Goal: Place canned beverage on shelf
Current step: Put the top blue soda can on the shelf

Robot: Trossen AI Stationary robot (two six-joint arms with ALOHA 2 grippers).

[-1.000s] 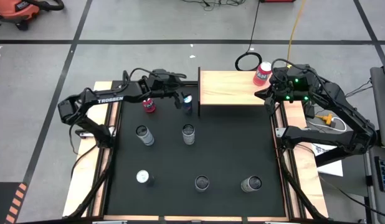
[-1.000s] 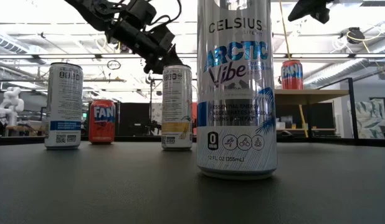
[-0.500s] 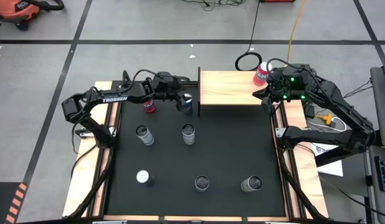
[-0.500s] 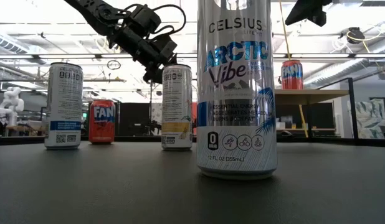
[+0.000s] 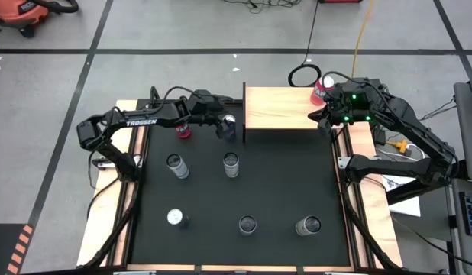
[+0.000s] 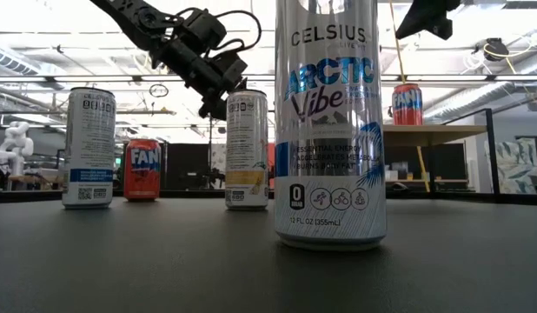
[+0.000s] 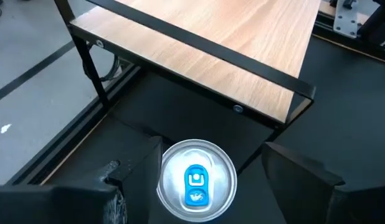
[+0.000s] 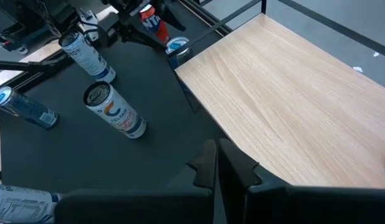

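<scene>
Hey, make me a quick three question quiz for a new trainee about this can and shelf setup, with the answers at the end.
1. True or false: the left gripper has its jaws spread on either side of the blue-tabbed can.
2. What stands on the shelf right now?
A. nothing
B. one red can at its far right corner
C. two tall white cans
3. Fill in: the right gripper hovers by the shelf's right end with its jaws ____.

Key
1. True; the can sits between the open jaws, just left of the shelf.
2. B, the red can.
3. shut
</scene>
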